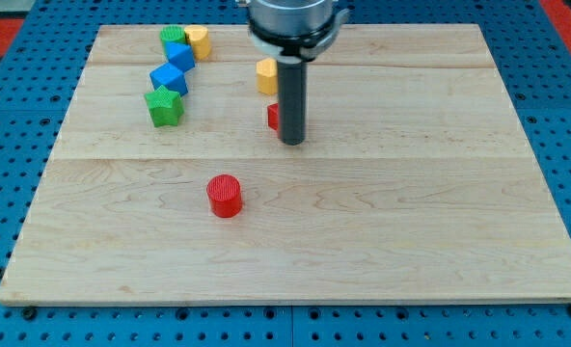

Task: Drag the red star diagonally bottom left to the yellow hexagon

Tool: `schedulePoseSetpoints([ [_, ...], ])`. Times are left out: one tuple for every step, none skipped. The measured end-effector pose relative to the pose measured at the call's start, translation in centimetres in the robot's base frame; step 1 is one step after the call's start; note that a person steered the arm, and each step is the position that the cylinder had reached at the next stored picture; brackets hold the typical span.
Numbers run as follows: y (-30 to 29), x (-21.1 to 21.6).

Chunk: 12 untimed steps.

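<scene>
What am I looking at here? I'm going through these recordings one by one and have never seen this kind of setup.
This is a single camera view of a wooden board on a blue perforated table. The dark rod coming down from the view's top is the end of a robot arm; it has no gripper, holds nothing, and only pushes blocks with its tip. The tip is beside a red block, mostly hidden behind the rod, so its shape is unclear. Just above sits a yellow block. At the view's upper left is a cluster: a green block, a yellow block, two blue blocks and a green star. A red cylinder stands alone nearer the bottom.
</scene>
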<state>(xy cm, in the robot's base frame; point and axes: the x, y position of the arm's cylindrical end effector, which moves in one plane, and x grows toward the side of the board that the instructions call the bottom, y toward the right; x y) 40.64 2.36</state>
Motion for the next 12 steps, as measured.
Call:
schedulePoseSetpoints([
  [7.0,-1.4],
  [3.3,-5.2],
  [-5.2,-4.9],
  [-5.0,-3.0],
  [-3.5,-1.0],
  [-5.3,-0.6],
  [-7.4,0.0],
  [-4.1,3.2],
  [-5.9,3.8],
  [-10.5,3.6],
  [-13.3,3.2],
  [-13.3,3.2],
])
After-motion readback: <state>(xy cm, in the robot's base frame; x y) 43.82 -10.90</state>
